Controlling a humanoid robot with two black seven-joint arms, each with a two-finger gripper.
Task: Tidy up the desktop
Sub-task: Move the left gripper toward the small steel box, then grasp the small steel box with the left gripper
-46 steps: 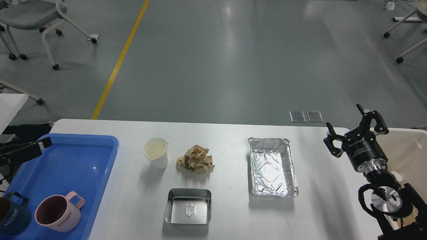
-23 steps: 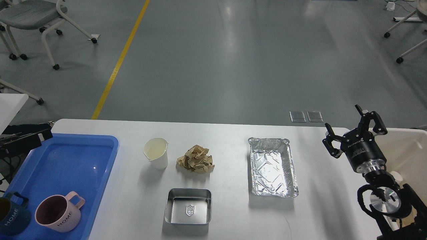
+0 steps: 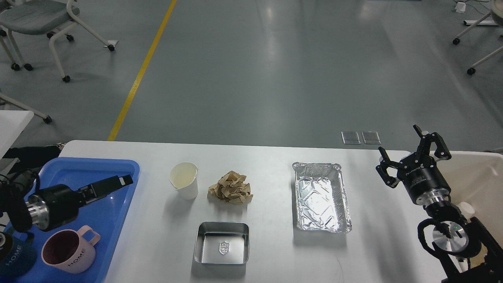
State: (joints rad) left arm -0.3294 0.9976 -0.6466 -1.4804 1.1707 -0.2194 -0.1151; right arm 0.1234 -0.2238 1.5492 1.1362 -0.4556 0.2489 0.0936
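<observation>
1. The desktop (image 3: 275, 251) is a wide white tabletop, smooth and faintly glossy, with rounded corners; it fills the lower half of my view.
2. On it stands a white paper cup (image 3: 184, 180) with a pinched rim, upright, and just to its right lies a ball of crumpled brown paper (image 3: 231, 187), creased all over.
3. Nearer me sits a shallow square metal tin (image 3: 222, 243) with rounded corners and a small shield emblem on its floor.
4. To the right is a rectangular foil tray (image 3: 321, 195), bright and wrinkled, lying lengthwise away from me.
5. A blue plastic tray (image 3: 118, 204) rests on the left end; a pink mug (image 3: 69, 250) marked HOME stands in it, and a dark blue mug (image 3: 13, 257) sits at the view's edge.
6. My left gripper (image 3: 125, 180) hangs over the blue tray, seen side-on and dark; I cannot tell how its fingers stand.
7. My right gripper (image 3: 404, 153) is above the table's right end, fingers spread wide, holding nothing.
8. A cream-white bin (image 3: 477, 177) stands beside the right edge, partly hidden by my right arm.
</observation>
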